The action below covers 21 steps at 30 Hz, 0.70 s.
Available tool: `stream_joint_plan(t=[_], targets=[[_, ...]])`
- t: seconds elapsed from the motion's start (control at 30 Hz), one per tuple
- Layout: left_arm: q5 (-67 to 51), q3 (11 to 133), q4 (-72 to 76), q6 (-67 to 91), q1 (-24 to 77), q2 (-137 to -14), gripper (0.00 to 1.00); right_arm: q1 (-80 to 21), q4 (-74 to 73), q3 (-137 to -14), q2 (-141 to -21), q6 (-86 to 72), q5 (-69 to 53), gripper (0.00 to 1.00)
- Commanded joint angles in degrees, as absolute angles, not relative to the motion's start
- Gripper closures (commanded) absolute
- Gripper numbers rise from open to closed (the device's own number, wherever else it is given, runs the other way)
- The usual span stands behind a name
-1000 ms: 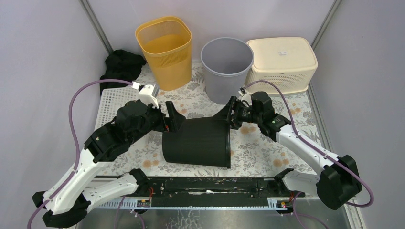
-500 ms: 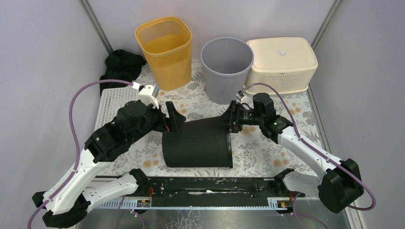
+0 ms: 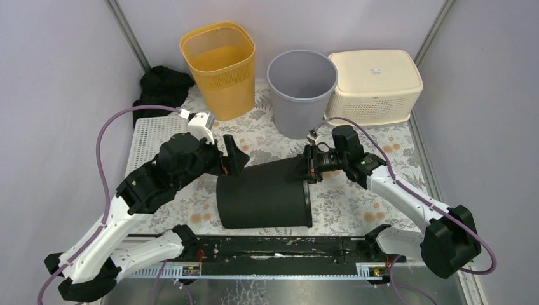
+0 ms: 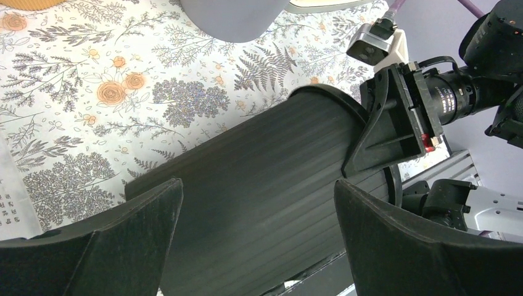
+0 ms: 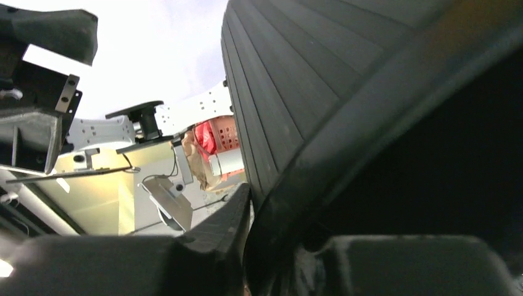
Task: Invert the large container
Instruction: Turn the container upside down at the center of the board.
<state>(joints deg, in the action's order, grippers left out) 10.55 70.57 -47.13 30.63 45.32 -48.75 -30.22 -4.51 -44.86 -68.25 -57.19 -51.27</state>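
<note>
R claw (image 3: 309,166) clamps rim of ribbed black round bin (image 3: 264,197); L claw (image 4: 258,188) apart.

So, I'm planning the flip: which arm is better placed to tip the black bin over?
Right. The right gripper pinches the rim of the black bin; the left gripper stands wide open over the other end, gripping nothing.
</note>
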Motion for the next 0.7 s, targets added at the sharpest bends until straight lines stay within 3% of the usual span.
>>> stream_joint_plan(t=[0.0, 0.1, 0.67], targets=[[9.9, 70.1, -43.3, 31.3, 45.1, -49.0, 0.00, -30.1, -3.3, -45.7, -67.7, -57.7, -55.9, 0.83], [9.9, 70.1, -43.2, 31.2, 45.1, -49.1, 0.00, -30.1, 0.9, -44.3, -67.7, -60.9, -57.3, 0.99], [10.8, 74.8, -46.0, 30.3, 45.1, -48.0, 0.00, -30.1, 37.4, -39.7, -69.6, -81.8, -52.4, 1.00]])
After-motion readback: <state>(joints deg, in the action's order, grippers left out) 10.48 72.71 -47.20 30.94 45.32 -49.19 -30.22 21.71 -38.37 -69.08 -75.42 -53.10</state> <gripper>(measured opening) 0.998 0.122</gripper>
